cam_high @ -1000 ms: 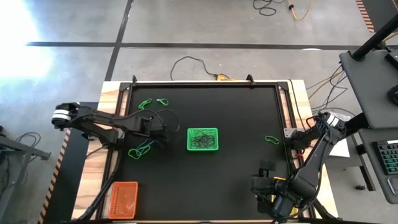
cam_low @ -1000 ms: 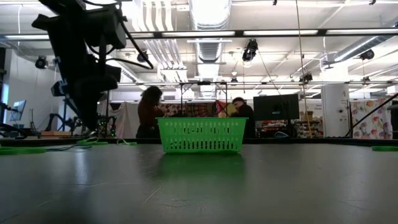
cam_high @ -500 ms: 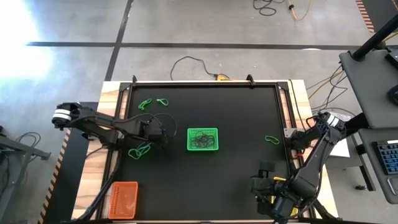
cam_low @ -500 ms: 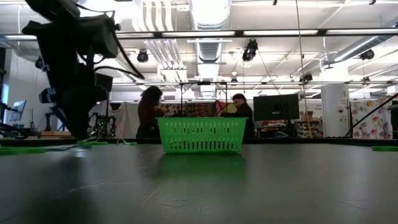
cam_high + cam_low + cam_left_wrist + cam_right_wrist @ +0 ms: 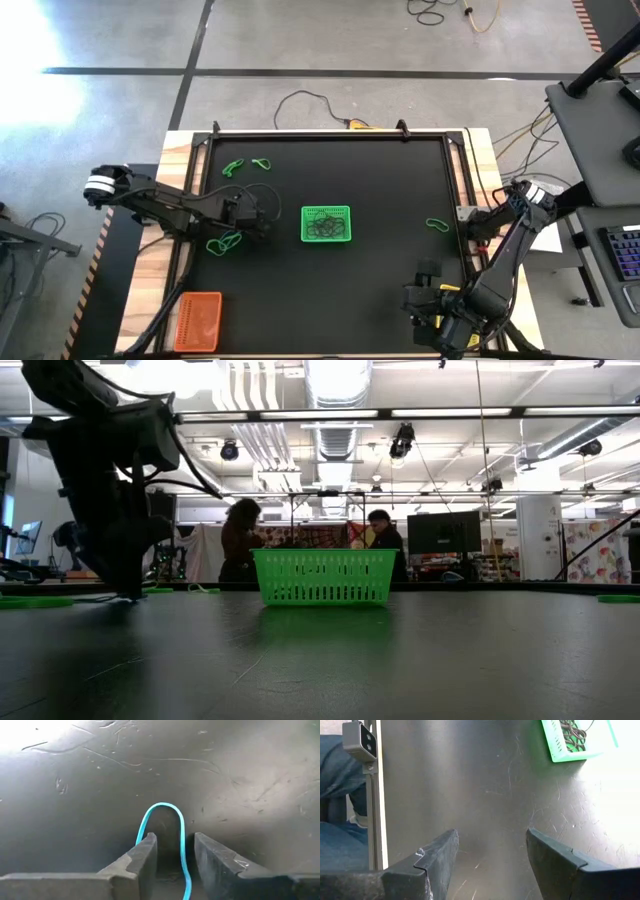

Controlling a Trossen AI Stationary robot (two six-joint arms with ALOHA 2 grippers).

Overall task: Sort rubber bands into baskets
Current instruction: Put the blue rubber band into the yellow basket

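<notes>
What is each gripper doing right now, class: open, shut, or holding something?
Left gripper: open, fingers either side of a blue rubber band on the table, not yet clamped.
Right gripper: open, holding nothing.

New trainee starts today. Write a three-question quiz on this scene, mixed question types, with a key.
1. True or false: the left hand is down at the mat with a blue band between its fingers.
2. Multiple choice: which basket stands near the mat's centre? A. the green basket B. the orange basket C. a yellow one
3. Fill in: the right hand waits, open, near the mat's front-right ____.

Key
1. True. In the left wrist view the band's loop runs up between the two fingers, which sit apart around it.
2. A. The orange basket is off at the front-left corner.
3. Corner.
</notes>
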